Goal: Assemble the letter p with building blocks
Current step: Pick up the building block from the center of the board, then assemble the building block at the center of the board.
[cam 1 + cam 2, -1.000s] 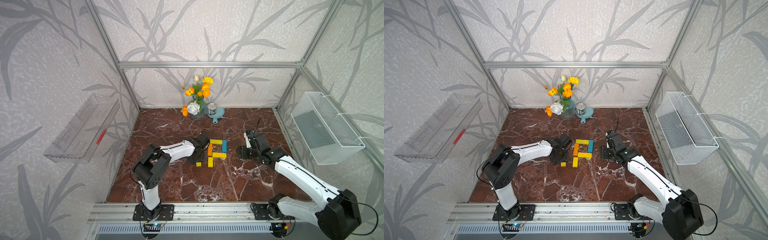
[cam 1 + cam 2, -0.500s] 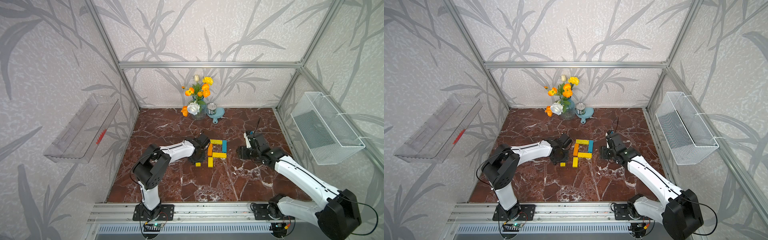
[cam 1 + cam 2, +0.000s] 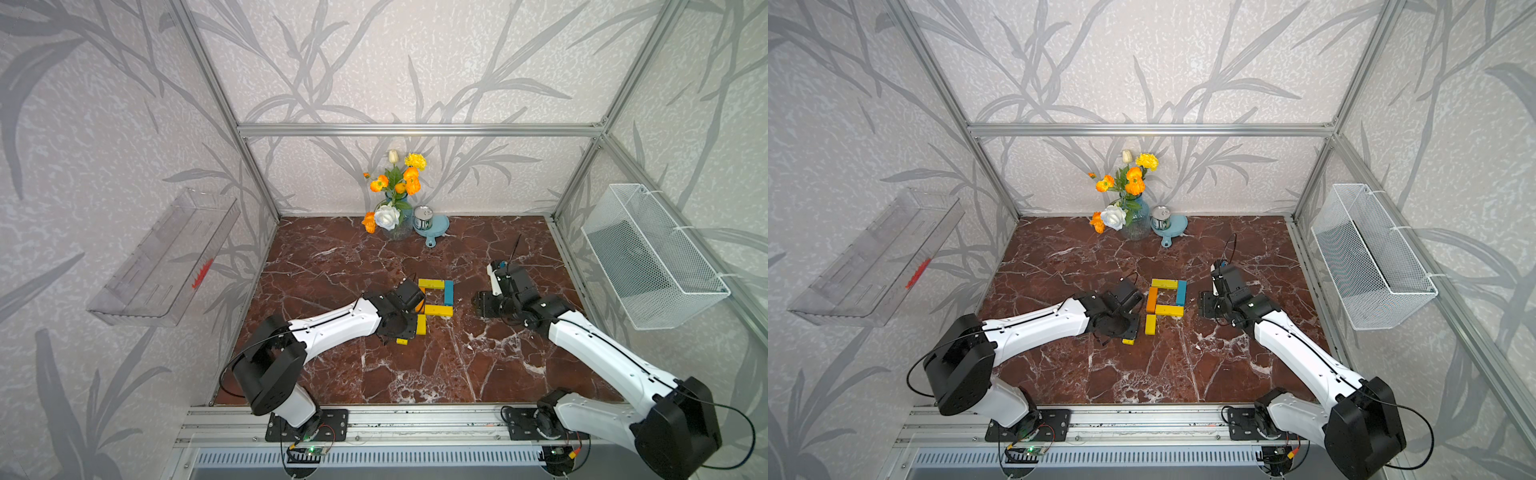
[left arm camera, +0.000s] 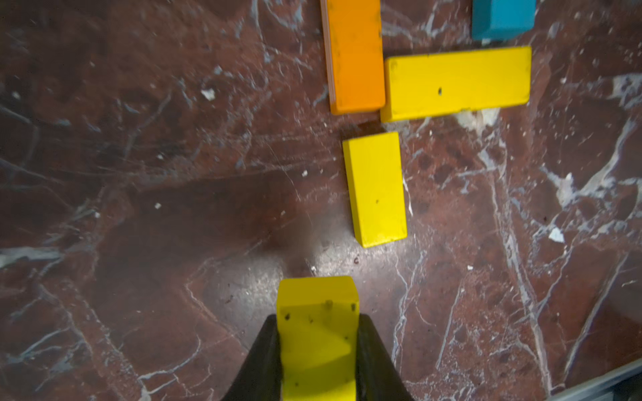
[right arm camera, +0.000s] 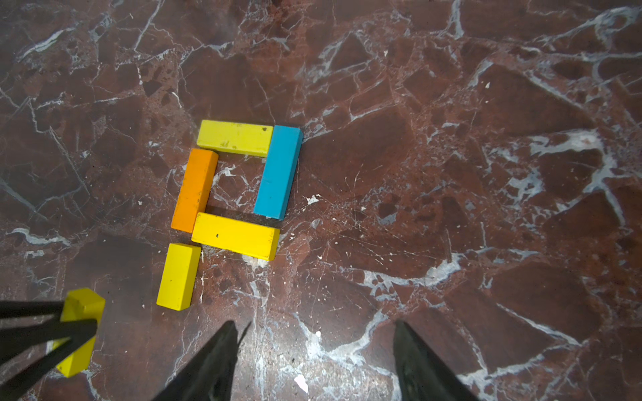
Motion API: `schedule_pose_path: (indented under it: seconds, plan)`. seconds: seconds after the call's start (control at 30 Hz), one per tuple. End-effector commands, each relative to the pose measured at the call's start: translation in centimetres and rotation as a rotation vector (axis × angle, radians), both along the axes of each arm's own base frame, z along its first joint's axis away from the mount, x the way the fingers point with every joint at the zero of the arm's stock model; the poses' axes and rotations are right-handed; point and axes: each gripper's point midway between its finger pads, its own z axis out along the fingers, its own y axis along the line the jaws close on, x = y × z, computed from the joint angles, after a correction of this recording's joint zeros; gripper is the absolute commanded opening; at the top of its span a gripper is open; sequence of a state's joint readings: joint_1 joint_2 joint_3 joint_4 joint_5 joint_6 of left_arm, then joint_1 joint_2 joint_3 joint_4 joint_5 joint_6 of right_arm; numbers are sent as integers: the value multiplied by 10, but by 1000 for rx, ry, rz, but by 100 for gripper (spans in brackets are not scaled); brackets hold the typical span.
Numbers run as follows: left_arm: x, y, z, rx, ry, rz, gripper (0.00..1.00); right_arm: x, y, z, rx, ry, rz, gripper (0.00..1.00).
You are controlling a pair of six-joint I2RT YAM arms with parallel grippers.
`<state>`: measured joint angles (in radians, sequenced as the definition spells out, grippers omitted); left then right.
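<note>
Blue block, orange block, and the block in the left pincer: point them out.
blue block (image 5: 277, 170), right wrist view, top face middle.
orange block (image 5: 194, 190), right wrist view, top face middle.
held yellow block (image 4: 318, 342), left wrist view, top face.

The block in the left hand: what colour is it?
Yellow. The block shows best in the left wrist view.

My P (image 5: 222, 233) lies flat, nearly whole: top yellow bar (image 5: 235, 138) and blue bar (image 5: 278, 172) touching, middle yellow bar (image 5: 243, 239) against the orange bar (image 5: 194, 191), lower yellow bar (image 5: 179, 276) in line with it, slightly apart. The last yellow bar (image 4: 318, 347) sits pinched, tilted, in my left claw (image 4: 318, 319).
</note>
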<state>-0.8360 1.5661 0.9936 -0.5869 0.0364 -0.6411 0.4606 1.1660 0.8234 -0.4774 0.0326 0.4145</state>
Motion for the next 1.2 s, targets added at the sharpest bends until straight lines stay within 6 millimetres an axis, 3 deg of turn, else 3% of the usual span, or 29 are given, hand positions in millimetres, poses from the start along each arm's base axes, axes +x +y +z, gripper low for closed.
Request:
schedule_pose_path:
  seconds: [0.0, 0.17, 0.37, 1.17]
  plan:
    - [-15, -2, -11, 5, 28, -19, 0, 10, 1, 10, -2, -25, 0, 73]
    - [-22, -25, -18, 0, 19, -65, 0, 9, 2, 11, 8, -31, -1, 83]
    - [-20, -48, -25, -41, 31, -83, 0, 7, -5, 10, -3, -31, -16, 87]
    - [-10, -56, -40, -17, 26, 3, 3, -3, -14, 2, 6, -16, -35, 90]
